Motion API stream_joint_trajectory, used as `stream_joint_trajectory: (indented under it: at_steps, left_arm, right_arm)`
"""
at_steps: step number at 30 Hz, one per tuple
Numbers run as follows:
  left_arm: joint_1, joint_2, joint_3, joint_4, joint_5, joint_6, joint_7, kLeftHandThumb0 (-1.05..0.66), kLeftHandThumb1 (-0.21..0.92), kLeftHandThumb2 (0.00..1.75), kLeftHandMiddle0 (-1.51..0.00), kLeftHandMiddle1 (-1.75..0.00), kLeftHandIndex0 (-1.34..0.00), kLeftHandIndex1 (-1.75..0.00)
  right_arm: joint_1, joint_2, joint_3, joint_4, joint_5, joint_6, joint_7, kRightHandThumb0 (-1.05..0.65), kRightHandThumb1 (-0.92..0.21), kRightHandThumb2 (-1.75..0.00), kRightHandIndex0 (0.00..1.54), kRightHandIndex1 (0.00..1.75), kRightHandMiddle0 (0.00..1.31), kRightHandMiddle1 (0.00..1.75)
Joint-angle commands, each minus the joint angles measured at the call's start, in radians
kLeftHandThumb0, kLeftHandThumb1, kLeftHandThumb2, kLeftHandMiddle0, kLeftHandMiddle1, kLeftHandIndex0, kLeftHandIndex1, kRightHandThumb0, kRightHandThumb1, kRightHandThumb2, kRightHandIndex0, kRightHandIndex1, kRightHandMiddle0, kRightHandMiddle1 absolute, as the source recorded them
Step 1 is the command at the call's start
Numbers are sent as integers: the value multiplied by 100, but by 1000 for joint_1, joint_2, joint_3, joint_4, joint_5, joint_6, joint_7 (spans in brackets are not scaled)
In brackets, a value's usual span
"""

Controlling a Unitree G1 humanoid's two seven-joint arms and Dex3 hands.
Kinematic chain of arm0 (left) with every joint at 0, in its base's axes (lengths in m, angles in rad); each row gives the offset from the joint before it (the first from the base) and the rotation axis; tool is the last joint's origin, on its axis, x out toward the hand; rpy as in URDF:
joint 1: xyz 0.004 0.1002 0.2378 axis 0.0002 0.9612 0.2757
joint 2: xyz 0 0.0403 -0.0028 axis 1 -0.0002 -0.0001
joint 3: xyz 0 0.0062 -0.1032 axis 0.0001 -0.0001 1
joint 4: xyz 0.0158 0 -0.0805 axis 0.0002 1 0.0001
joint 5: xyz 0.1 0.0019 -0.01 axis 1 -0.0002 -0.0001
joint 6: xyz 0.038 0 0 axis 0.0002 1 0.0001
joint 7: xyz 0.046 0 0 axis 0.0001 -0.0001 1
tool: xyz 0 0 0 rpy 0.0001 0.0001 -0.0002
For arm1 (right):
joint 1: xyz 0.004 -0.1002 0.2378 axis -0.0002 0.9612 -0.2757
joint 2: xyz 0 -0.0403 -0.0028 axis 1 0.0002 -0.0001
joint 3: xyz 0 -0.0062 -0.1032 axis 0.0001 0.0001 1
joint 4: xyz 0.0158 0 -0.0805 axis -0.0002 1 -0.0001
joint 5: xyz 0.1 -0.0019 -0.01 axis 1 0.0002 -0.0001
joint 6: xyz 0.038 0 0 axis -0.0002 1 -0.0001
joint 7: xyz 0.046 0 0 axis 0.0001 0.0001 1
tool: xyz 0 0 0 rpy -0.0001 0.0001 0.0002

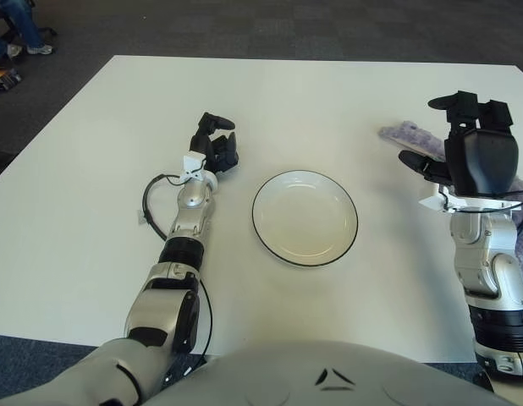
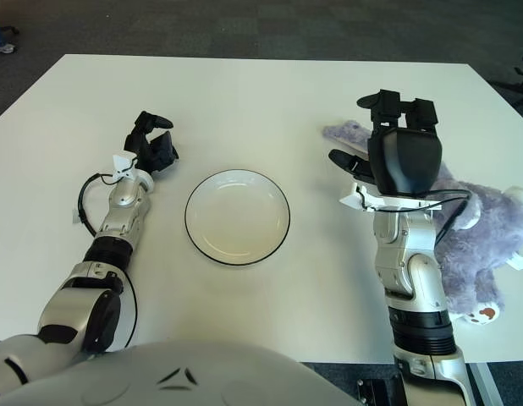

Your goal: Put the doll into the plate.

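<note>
A white table (image 2: 244,93) fills most of the frame, and a white plate (image 2: 237,216) with a dark rim lies at its centre, with nothing in it. The doll (image 2: 477,224), a purple plush animal, lies at the right edge of the table, well apart from the plate; one of its limbs stretches toward the upper left, behind the right hand. The right hand (image 2: 395,152) is raised in the right part of the frame, in front of the doll, with the fingers (image 2: 350,162) spread and grasping nothing. The left hand (image 2: 151,145) shows to the left of the plate, near its upper left side, with the fingers curled inward around nothing.
</note>
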Motion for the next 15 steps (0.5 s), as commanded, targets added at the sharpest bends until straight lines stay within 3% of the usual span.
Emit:
stream_joint_trajectory:
  at_steps: [1, 9, 15]
  left_arm:
    - [52, -6, -6, 38, 15, -19, 1, -38, 67, 87, -90, -175, -35, -175]
    - [53, -9, -6, 37, 13, -27, 1, -38, 67, 87, -90, -175, -35, -175]
    - [54, -9, -4, 35, 10, -24, 0, -38, 67, 87, -91, -175, -35, -175]
  right_arm:
    - [30, -9, -12, -67, -35, 40, 63, -60, -45, -84, 2, 53, 0, 74]
    - [101, -9, -32, -195, -117, 133, 247, -60, -42, -85, 2, 47, 0, 62]
    - [159, -7, -63, -277, -168, 158, 346, -62, -41, -84, 3, 43, 0, 56]
